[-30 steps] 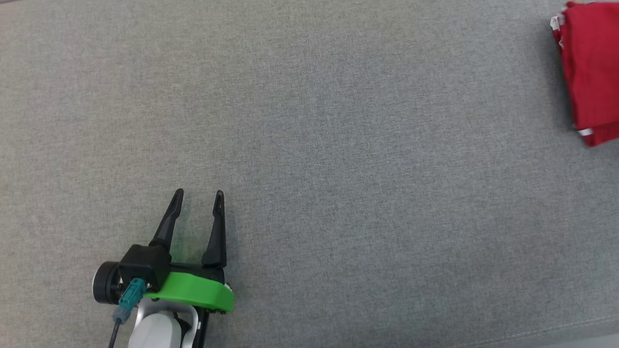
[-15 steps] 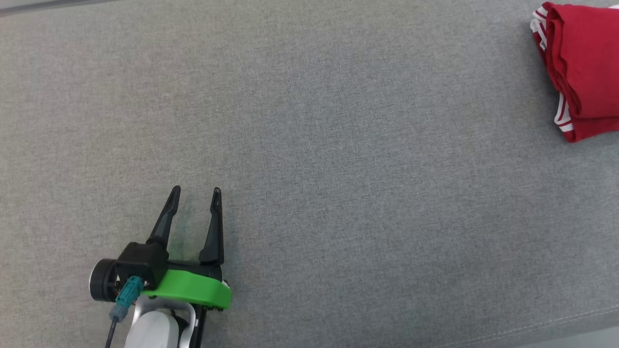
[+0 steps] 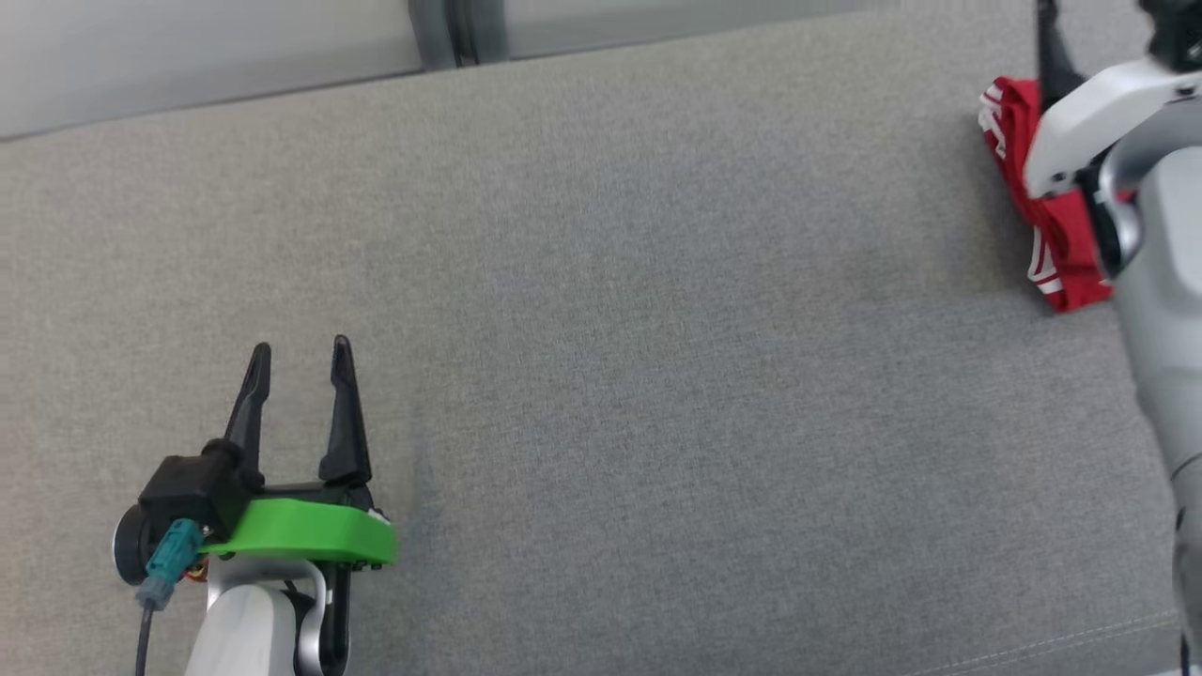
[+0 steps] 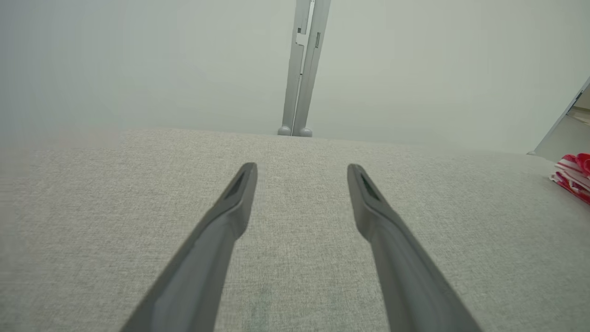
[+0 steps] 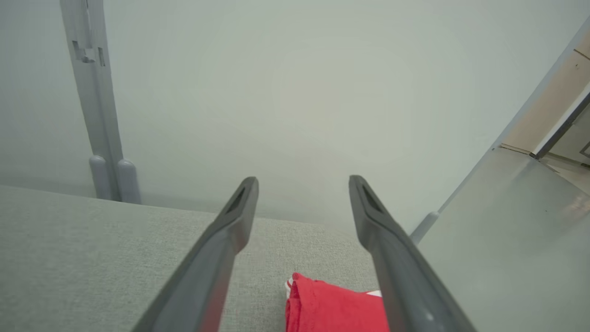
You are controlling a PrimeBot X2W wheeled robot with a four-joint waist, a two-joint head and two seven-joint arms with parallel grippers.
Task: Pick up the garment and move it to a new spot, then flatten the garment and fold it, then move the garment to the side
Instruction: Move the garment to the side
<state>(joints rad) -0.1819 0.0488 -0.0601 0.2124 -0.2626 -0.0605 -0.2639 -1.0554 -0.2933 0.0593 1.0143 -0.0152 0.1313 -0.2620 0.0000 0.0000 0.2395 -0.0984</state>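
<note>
Right tool [image 5: 302, 184] spread above garment [image 5: 332, 309] — head view's arm [image 3: 1160, 282] half-covers it.

My left fingers [image 3: 344, 422] are spread wide apart and point straight ahead, away from me, low on my left side. Behind them sit the green wrist collar [image 3: 300, 535] and my pale left forearm [image 3: 249, 629]. My right fingers [image 5: 228, 230] are spread just as wide, far out on my right, with my pale right forearm [image 3: 1164, 310] stretched forward behind them.

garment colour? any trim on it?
The garment is red with white stripe trim along its edges. It shows best in the head view, at the far right.
</note>
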